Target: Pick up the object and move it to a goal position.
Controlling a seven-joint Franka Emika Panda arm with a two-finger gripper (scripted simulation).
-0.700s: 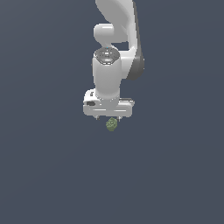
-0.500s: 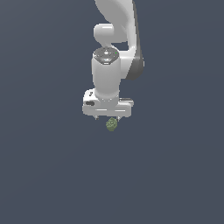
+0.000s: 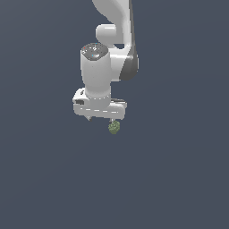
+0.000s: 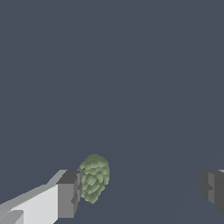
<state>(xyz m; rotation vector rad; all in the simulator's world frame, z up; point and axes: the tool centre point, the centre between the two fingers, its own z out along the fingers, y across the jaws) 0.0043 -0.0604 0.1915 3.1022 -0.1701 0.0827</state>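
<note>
Hanging tilted, further to the exterior view's left than in the earlier frames: pincer pointing down from the white arm, olive-green lump unmoved beneath its end toward the exterior view's right. Spread wide in the wrist view, gripping nothing; lump below the fingers, looking close to one finger, well apart from the other finger. Surrounded only by plain dark grey; blocked by nothing.
</note>
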